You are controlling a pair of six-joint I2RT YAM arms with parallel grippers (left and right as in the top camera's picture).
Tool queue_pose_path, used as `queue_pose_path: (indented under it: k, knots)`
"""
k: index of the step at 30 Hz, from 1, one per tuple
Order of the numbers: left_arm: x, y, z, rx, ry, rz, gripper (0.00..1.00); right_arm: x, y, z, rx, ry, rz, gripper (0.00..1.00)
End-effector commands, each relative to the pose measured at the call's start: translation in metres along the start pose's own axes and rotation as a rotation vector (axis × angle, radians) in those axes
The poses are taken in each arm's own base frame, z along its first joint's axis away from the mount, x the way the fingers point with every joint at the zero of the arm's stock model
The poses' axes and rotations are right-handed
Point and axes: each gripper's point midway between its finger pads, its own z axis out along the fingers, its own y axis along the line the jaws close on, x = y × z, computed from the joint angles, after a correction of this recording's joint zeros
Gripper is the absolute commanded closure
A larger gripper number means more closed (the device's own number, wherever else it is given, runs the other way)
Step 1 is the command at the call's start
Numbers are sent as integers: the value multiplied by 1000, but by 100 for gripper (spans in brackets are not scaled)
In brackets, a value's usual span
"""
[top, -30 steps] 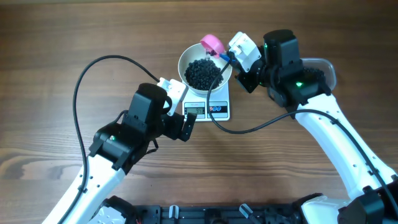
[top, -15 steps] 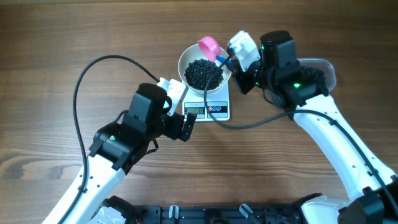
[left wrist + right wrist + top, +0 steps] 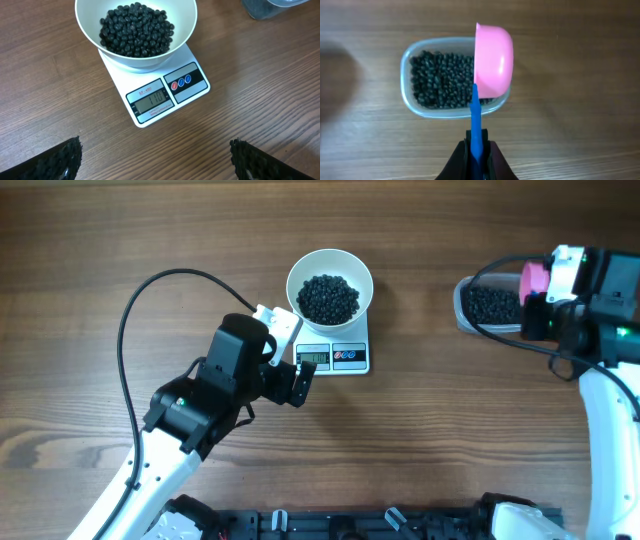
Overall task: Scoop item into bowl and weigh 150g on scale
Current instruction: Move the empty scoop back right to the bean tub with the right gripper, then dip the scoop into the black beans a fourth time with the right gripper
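The white bowl (image 3: 296,278) (image 3: 90,25) stands on the small white scale (image 3: 352,362) (image 3: 196,94), whose grey display shows digits. A dark heap of the item (image 3: 328,297) (image 3: 136,31) fills the bowl's bottom. My left gripper (image 3: 287,380) (image 3: 157,165) hovers open just in front of the scale, nothing between its fingertips (image 3: 65,160). Far right, my right gripper (image 3: 545,310) (image 3: 477,150) is shut on the blue handle (image 3: 476,117) of the pink scoop (image 3: 533,280) (image 3: 493,60). The scoop is turned on its side above the right end of a clear tub.
The clear plastic tub (image 3: 462,308) (image 3: 406,87) sits on the wooden table at the right, holding more black beads (image 3: 492,304) (image 3: 440,77). A black cable (image 3: 135,310) loops over the table left of the scale. The left arm (image 3: 190,410) lies across the lower left.
My right arm has swung from the bowl's rim far to the right, carrying the pink scoop over the clear tub. The left arm, bowl and scale have not moved.
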Motion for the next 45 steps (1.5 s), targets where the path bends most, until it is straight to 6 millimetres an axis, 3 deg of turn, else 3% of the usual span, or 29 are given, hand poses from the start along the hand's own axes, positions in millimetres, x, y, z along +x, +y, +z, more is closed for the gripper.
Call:
queue_pose_path:
  k: [1,6,11,14,19,21,28,32,41,45]
  knots:
    - [2,-4,1,18,6,19,0,4,9,17,-58,44,-57,96]
    - [2,-4,1,18,6,19,0,21,13,56,-81,166,-68,96]
    - [2,-4,1,18,6,19,0,24,3,75,-20,196,-74,96]
    - [2,-4,1,18,6,19,0,18,18,79,-110,166,-64,96]
    - [2,-4,1,18,6,18,0,26,36,93,-210,201,-54,96]
    - [2,-4,1,18,6,19,0,23,49,92,-283,182,-53,96]
    - [2,-4,1,18,6,19,0,27,58,87,-345,186,-102,96]
    - [2,-4,1,18,6,19,0,27,79,78,-483,160,-164,96]
    - [2,-4,1,18,6,19,0,29,65,69,-586,128,-95,96]
    - [2,-4,1,18,6,18,0,27,74,63,-664,104,-87,96]
